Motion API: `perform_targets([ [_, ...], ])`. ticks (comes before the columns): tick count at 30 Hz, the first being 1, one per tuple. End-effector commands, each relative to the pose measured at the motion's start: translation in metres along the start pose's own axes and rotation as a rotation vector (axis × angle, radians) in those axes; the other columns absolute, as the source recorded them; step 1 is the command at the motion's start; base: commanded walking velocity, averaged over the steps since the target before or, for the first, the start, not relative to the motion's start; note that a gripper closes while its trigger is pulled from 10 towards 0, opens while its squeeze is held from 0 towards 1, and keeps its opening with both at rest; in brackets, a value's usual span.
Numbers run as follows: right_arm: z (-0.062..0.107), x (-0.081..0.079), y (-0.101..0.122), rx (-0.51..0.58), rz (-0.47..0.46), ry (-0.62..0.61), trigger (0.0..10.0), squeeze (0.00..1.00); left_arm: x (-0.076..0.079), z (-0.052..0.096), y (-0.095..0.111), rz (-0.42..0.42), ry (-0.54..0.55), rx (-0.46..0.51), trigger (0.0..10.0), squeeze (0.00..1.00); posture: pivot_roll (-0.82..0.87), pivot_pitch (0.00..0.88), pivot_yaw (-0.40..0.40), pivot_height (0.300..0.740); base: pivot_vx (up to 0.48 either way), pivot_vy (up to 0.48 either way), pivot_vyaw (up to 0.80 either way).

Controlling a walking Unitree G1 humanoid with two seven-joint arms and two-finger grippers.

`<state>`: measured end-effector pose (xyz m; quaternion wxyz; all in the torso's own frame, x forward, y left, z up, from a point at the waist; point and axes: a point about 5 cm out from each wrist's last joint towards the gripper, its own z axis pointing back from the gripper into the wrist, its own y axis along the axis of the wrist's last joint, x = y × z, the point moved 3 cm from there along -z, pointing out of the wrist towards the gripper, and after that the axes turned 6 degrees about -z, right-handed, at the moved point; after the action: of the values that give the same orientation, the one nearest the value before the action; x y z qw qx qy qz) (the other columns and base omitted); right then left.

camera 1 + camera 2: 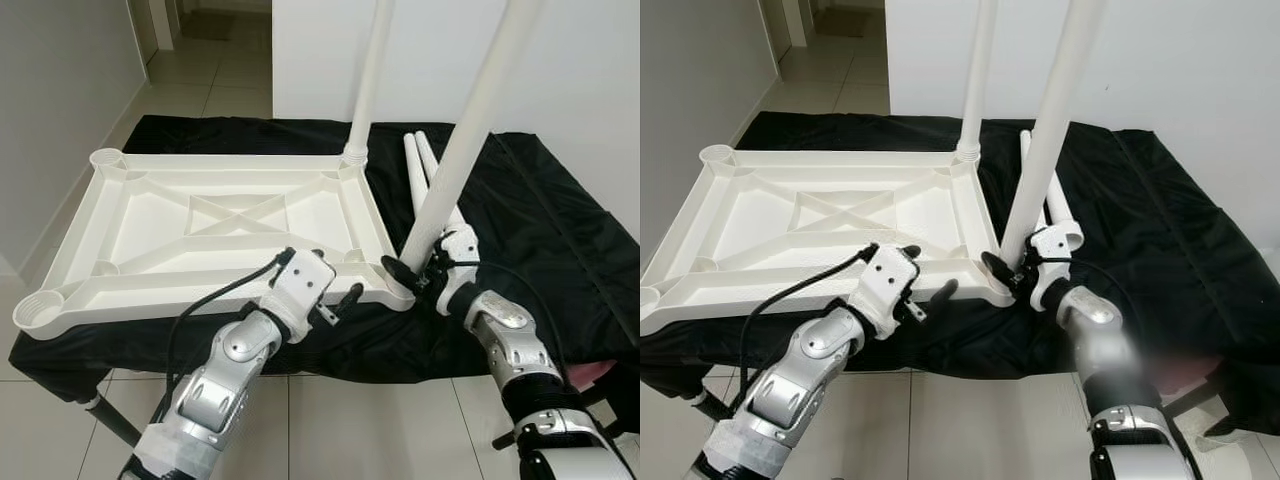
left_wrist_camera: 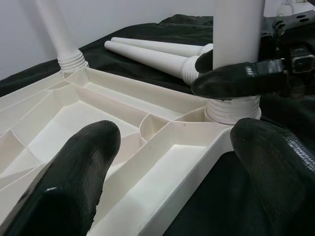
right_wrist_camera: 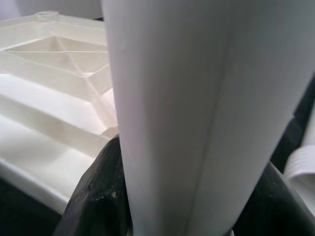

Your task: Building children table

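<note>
- On the black cloth (image 1: 540,220) you see the white tabletop (image 1: 215,225) lying upside down, one leg (image 1: 370,75) upright in its far corner socket.
- Your right gripper (image 1: 412,270) clamps a second leg (image 1: 470,130) at the near corner socket.
- Your left gripper (image 1: 335,295) hovers wide apart over the near rim.
- Two spare legs (image 1: 420,170) lie just beside the tabletop.

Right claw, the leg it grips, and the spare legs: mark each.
right claw (image 1: 412,272), left eye view, between its fingertips at the leg's base
gripped leg (image 1: 470,130), left eye view, mid shaft
spare legs (image 2: 147,51), left wrist view, shafts lying on the black cloth
</note>
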<state>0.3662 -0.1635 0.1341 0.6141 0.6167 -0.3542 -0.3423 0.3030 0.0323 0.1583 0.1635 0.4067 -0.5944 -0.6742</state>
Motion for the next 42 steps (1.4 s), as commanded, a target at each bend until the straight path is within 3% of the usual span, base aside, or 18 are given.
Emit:
perform_targets([
  [1,0.001,0.000,-0.008,-0.044,0.018,-0.033,10.0,0.00,0.004,-0.002,-0.003,-0.007,-0.044,-0.009,10.0,0.00,0.03,0.000,-0.034,0.740,0.000,0.000,0.00],
  [4,0.001,-0.011,-0.008,-0.015,-0.048,-0.156,10.0,0.00,0.007,-0.003,-0.002,-0.001,-0.048,-0.004,10.0,0.00,0.03,0.000,-0.037,0.740,0.000,0.000,0.00],
  [7,0.001,-0.011,-0.008,-0.015,-0.052,-0.168,10.0,0.00,0.007,-0.003,-0.002,-0.001,-0.048,-0.004,10.0,0.00,0.03,0.000,-0.037,0.740,0.000,0.000,0.00],
  [13,0.005,-0.026,-0.010,0.014,-0.147,-0.447,10.0,0.00,0.010,-0.002,-0.003,0.008,-0.051,-0.005,10.0,0.00,0.03,0.000,-0.049,0.740,0.000,0.000,0.00],
  [18,0.009,-0.036,-0.011,0.030,-0.200,-0.567,10.0,0.00,0.009,-0.001,-0.004,0.008,-0.048,-0.006,10.0,0.00,0.03,0.000,-0.052,0.740,0.000,0.000,0.00],
  [22,0.010,-0.052,-0.011,0.053,-0.251,-0.595,10.0,0.00,0.009,-0.001,-0.004,0.010,-0.046,-0.006,10.0,0.00,0.02,0.000,-0.050,0.740,0.000,0.000,0.00],
  [29,0.014,-0.051,-0.010,0.040,-0.255,-0.605,10.0,0.00,0.010,-0.001,-0.004,0.013,-0.052,-0.008,10.0,0.00,0.02,0.006,-0.045,0.740,0.000,0.000,0.00],
  [30,0.015,-0.050,-0.007,0.047,-0.244,-0.607,10.0,0.85,0.010,-0.001,-0.004,0.013,-0.052,-0.009,10.0,0.00,0.02,0.006,-0.045,0.740,0.000,0.000,0.00],
  [31,0.015,-0.050,-0.007,0.047,-0.244,-0.607,10.0,0.85,0.010,-0.001,-0.004,0.013,-0.052,-0.009,10.0,0.00,0.02,0.006,-0.045,0.740,0.000,0.000,0.00],
  [32,0.014,-0.050,-0.003,0.062,-0.237,-0.589,10.0,1.00,0.009,-0.001,-0.004,0.013,-0.051,-0.009,10.0,0.00,0.01,0.012,-0.046,0.740,0.000,0.000,0.00],
  [40,0.016,-0.044,0.010,0.103,-0.195,-0.489,10.0,1.00,0.009,-0.001,-0.004,0.017,-0.046,-0.009,10.0,0.00,0.01,0.028,-0.044,0.740,0.000,0.000,0.00],
  [41,0.016,-0.041,0.013,0.103,-0.172,-0.444,10.0,0.37,0.009,0.000,-0.004,0.019,-0.044,-0.010,10.0,0.00,0.01,0.032,-0.043,0.740,0.000,0.000,0.00],
  [42,0.016,-0.041,0.013,0.103,-0.172,-0.444,10.0,0.37,0.009,0.000,-0.004,0.019,-0.044,-0.010,10.0,0.00,0.01,0.032,-0.043,0.740,0.000,0.000,0.00],
])
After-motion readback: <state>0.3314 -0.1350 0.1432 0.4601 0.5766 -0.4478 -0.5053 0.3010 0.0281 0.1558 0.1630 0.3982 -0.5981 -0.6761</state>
